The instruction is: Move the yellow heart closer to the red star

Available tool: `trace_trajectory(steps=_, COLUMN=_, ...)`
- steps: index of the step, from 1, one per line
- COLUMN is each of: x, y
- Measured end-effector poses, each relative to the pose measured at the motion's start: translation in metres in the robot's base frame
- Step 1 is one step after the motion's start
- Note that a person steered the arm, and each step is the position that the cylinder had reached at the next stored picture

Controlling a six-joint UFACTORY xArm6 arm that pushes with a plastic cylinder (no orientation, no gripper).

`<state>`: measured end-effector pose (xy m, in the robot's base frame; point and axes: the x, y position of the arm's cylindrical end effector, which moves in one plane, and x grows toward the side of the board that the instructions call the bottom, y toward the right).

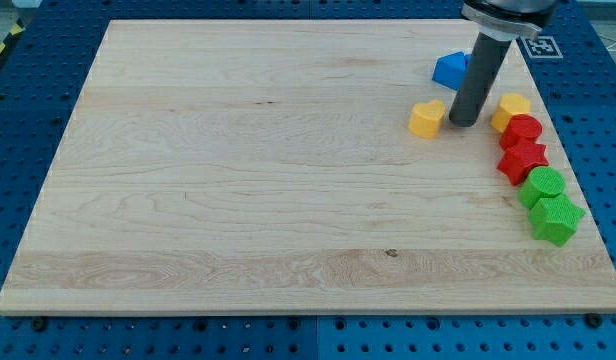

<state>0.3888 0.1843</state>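
Note:
The yellow heart (426,118) lies on the wooden board near the view's upper right. The red star (522,161) lies further to the view's right and a little lower, near the board's right edge. My tip (462,123) rests on the board just to the right of the yellow heart, close to it or touching it, between the heart and the column of blocks at the right.
A blue block (451,69) lies behind the rod. At the right edge, a column runs downward: a yellow hexagon (510,108), a red block (523,130), the red star, a green round block (542,186) and a green star (556,218). The wooden board (238,170) lies on a blue pegboard.

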Motion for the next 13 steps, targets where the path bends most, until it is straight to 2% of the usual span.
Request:
trace_trajectory(steps=2, x=-0.053, y=-0.019)
trace_trajectory(steps=3, x=-0.054, y=-0.053)
trace_trajectory(steps=5, x=-0.023, y=-0.083)
trace_trajectory(steps=7, x=0.031, y=-0.08)
trace_trajectory(steps=8, x=0.038, y=-0.067)
trace_trajectory(steps=10, x=-0.007, y=-0.071)
trace_trajectory(steps=12, x=0.011, y=-0.057)
trace_trajectory(steps=13, x=-0.027, y=-0.054)
